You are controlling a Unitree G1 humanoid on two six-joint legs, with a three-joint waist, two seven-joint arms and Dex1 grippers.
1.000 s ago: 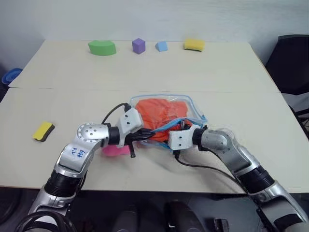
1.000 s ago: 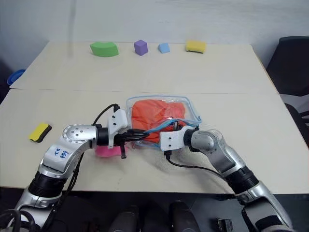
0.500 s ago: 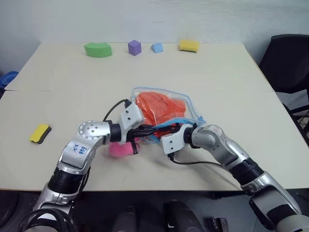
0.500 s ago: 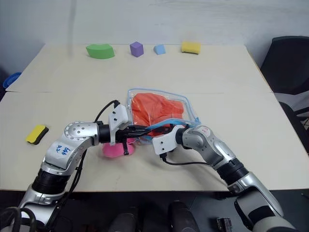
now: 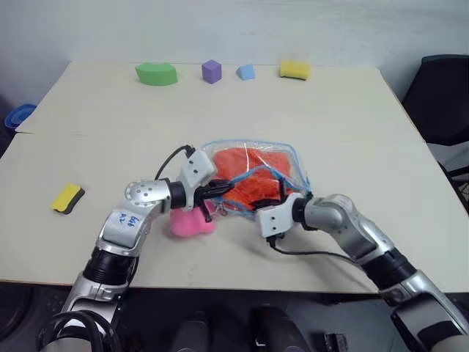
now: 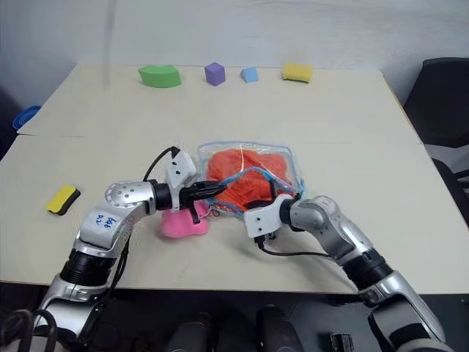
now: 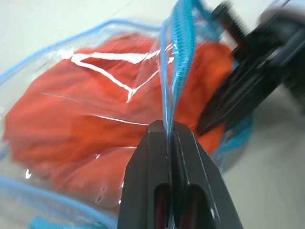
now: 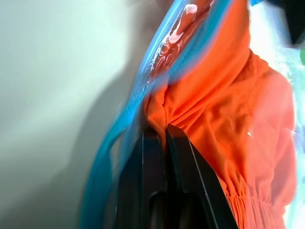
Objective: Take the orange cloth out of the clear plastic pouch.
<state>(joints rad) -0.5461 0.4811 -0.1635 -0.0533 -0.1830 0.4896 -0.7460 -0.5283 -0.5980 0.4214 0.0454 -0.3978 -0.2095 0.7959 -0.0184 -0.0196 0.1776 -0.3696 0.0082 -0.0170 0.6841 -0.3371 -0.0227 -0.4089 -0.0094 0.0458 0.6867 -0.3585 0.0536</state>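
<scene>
Left gripper (image 7: 170,125) clamped on blue zipper edge of clear plastic pouch (image 5: 293,158); right gripper (image 8: 159,130) pinching orange cloth (image 5: 253,176) fold just ahead; soft, limp, light; slick film.

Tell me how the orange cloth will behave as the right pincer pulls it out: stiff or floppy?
Likely floppy: the orange cloth bunches into folds where the right pincer pinches it. It may drag the clear plastic pouch along, though the left pincer clamps its blue edging.

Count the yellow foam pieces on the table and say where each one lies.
2. One yellow piece lies at the far edge, right end of the row of coloured blocks; the other yellow piece lies near the table's left side. None seems hidden.
</scene>
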